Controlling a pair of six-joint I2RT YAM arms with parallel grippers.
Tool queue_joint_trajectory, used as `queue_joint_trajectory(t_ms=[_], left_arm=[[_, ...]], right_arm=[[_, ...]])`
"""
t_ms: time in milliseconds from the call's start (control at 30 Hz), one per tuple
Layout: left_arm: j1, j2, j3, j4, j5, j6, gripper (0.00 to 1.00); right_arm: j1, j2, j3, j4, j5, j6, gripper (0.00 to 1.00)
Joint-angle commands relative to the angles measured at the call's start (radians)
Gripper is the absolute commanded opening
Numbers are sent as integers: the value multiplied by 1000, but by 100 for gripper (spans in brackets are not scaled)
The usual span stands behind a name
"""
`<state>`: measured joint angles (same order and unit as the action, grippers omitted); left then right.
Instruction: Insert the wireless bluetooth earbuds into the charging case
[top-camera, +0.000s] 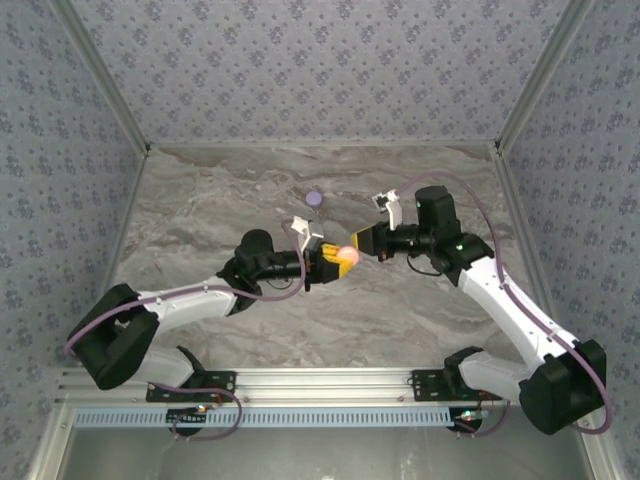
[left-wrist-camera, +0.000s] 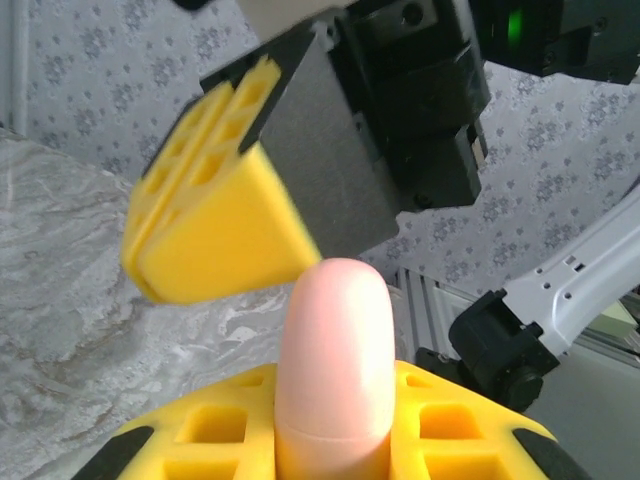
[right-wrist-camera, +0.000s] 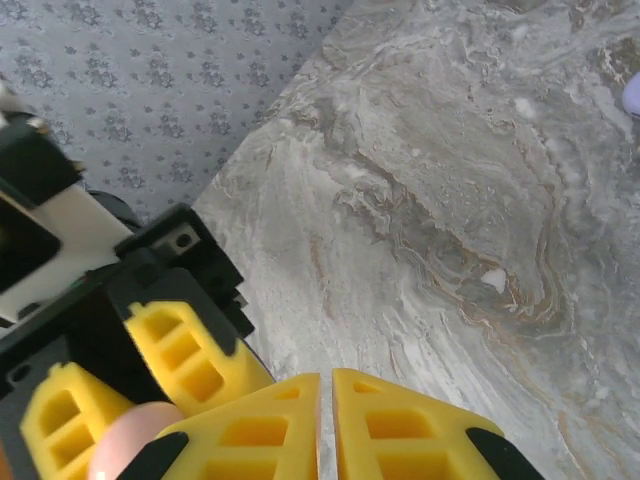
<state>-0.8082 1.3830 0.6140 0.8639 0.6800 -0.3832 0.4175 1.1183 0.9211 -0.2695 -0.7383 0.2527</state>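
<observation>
Over the desk (top-camera: 200, 200) both arms are bent inward, tips nearly meeting. The left tool (top-camera: 338, 260) is clamped on a pink rounded piece (top-camera: 349, 255). The right tool (top-camera: 366, 242) is pressed closed on nothing, just beside it. A tiny whitish bit (right-wrist-camera: 495, 280), perhaps an earbud, is seen on the desk.

A table (top-camera: 200, 200) with a grey marbled top, veined in brown and white, spans the enclosure. Three walls close it in: the back wall (top-camera: 320, 60), left wall (top-camera: 50, 150) and right wall (top-camera: 590, 130), all covered in blue-grey paper with a small repeating flower motif. Pale corner strips (top-camera: 100, 70) run along the seams where the walls meet. A silver slotted metal rail (top-camera: 330, 382) lies across the table's near edge. The light is soft and even, with only faint shadows.
</observation>
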Motion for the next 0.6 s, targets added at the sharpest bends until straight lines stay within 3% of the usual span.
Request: queue_joint_trajectory(t_ms=[0,200,333,567], left_arm=[[-6,23,39,23,-9,-14,0],[-6,29,55,-34,-57,-17,0],[3,44,110,-227,-205,-25,0],[67,135,189,-390,-260,-162,0]], right_arm=[[6,-36,-7,21,-59,-15,14],[6,-34,-2,-22,47,-28,20],[7,-31,5,-85,280,-26,22],[4,-31,-3,-136,510,-3,22]])
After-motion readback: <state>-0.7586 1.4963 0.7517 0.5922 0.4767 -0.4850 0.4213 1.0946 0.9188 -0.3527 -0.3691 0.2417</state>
